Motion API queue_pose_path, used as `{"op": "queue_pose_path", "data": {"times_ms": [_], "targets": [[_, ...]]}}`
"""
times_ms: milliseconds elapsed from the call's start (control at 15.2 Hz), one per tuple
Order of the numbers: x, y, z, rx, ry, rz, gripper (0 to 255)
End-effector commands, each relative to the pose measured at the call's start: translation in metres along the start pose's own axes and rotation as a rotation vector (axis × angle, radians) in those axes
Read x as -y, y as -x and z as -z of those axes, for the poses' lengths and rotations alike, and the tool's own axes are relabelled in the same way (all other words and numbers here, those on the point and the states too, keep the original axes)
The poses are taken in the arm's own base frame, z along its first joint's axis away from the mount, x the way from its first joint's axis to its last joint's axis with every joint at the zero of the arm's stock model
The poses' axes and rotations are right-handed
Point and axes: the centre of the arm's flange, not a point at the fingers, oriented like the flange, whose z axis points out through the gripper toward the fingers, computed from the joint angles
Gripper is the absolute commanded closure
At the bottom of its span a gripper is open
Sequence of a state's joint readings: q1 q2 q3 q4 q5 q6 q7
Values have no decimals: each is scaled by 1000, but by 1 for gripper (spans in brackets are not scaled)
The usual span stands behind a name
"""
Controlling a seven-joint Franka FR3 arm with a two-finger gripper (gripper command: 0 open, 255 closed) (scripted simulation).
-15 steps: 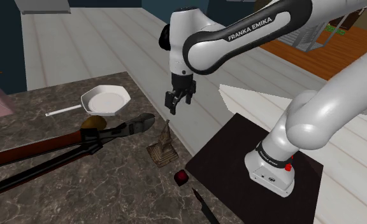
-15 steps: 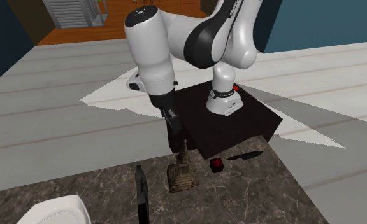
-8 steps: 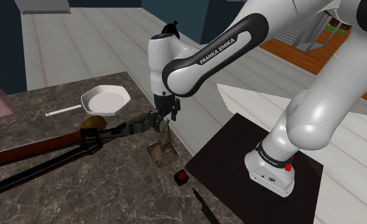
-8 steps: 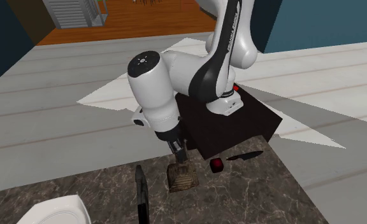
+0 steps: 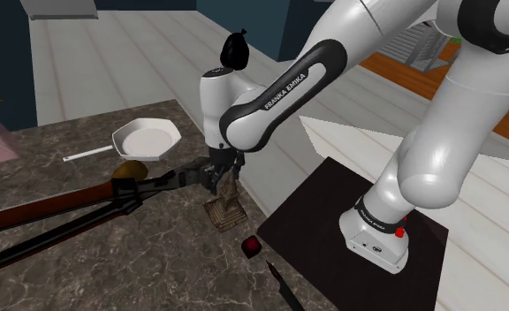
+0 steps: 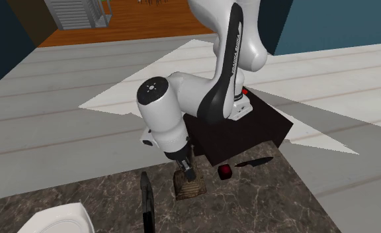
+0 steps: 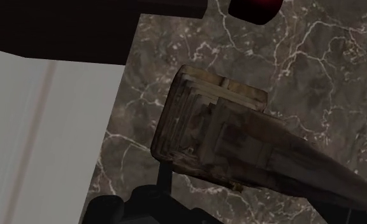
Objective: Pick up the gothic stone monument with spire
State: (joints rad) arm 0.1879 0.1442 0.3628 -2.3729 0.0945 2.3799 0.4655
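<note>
You are dealing with a small brown-grey monument [image 5: 225,208] that is standing upright on the dark marbled tabletop [image 5: 85,256], close to the edge facing the black stand [image 5: 332,231]. A little red block [image 5: 252,246] is lying just beside it, and the black head of a long red-handled cutter [image 5: 111,199] is reaching in near it from the shoulder view's left.

The claw [image 5: 219,174] is hanging right at the spire, over the upper part of the monument. Whether it is released or clenched I cannot tell, since the wrist and the spire are hiding that part.

Judging by its looks, you are handling something stiff and hard, probably heavy for its size, with most of the weight sitting low in the stepped base [image 7: 195,124]. The rough, weathered surface is likely giving decent friction. The spire, though, is tapering, so a grip there is risking a slide upward off the piece, and the thin tip is probably the part most likely to chip.

I would be aiming lower, at the tower body just above the base, where the sides are running closer to parallel. The base itself is looking too broad to span. Being bottom-heavy, it should be hanging steady from such a grip.
</note>
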Motion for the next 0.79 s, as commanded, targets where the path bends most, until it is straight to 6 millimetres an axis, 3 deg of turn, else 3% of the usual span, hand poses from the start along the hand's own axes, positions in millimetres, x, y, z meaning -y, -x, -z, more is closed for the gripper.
{"op": "queue_pose_path", "data": {"times_ms": [0,66,132,726], "targets": [[-1,-1,-9,0,0,0,0],[-1,-1,-9,0,0,0,0],[-1,0,-9,0,0,0,255],[-1,-1,-9,0,0,0,255]]}}
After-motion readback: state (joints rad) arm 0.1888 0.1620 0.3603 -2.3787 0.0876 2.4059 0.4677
